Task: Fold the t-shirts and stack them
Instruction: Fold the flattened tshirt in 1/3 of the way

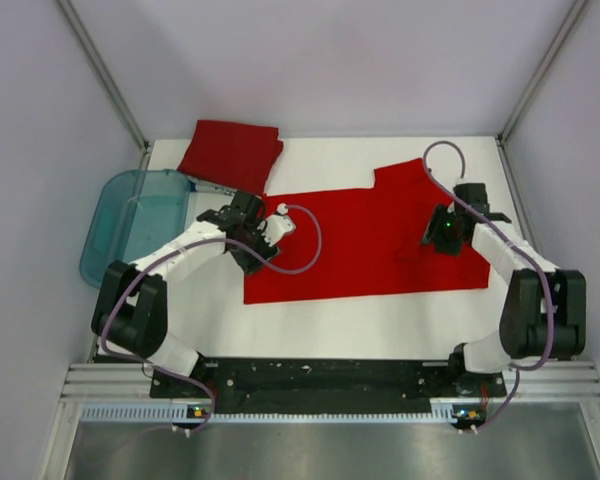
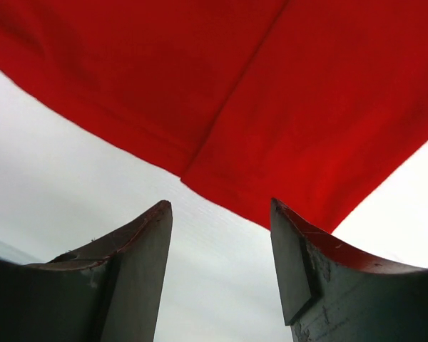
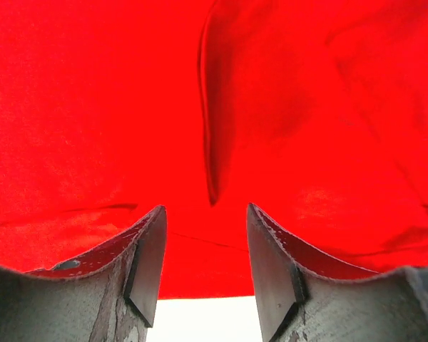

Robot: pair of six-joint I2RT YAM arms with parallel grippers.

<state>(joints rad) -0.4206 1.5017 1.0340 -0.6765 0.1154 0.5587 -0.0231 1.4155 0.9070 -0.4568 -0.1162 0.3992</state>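
Observation:
One red t-shirt (image 1: 370,245) lies partly folded flat across the middle of the white table (image 1: 320,320). A second red t-shirt (image 1: 232,153) sits folded at the back left. My left gripper (image 1: 260,238) hovers at the flat shirt's left edge. In the left wrist view the gripper (image 2: 220,206) is open, with only bare table between its fingers and the shirt's hem (image 2: 200,167) just ahead. My right gripper (image 1: 442,235) is over the shirt's right part. In the right wrist view that gripper (image 3: 205,210) is open above the red cloth (image 3: 93,107), holding nothing, with a fold crease (image 3: 207,142) ahead.
A translucent teal tub (image 1: 140,215) stands at the table's left edge, close to the left arm. Grey walls enclose the table on the left, right and back. The arm bases sit on a black rail (image 1: 330,378) at the near edge.

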